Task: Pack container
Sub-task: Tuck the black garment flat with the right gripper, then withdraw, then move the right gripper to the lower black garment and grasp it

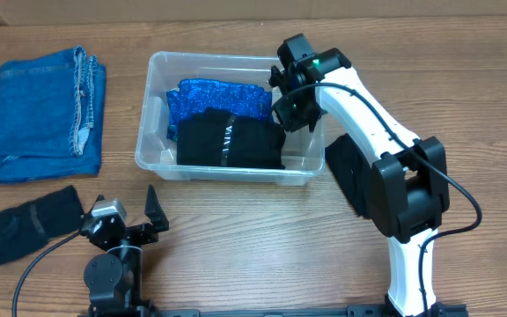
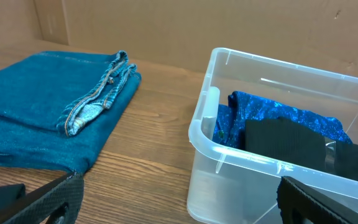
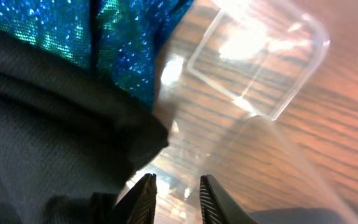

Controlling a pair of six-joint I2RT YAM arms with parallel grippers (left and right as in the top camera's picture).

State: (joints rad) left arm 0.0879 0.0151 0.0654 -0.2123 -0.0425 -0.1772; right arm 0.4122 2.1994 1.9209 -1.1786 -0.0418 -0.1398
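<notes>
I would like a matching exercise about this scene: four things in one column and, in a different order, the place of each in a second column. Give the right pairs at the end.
Things:
1. folded jeans
2. sparkly blue cloth
3. right gripper
4. left gripper

Places:
A. at the near edge of the table, jaws wide open
B. inside the container, at its far side
C. on the table, left of the container
D. over the container's right end

Pairs: 1-C, 2-B, 3-D, 4-A

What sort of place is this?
Probably a robot test bench, not a home. A white robot arm reaches into a clear container, folded jeans wait on the wooden table, and plain cardboard stands behind.
</notes>
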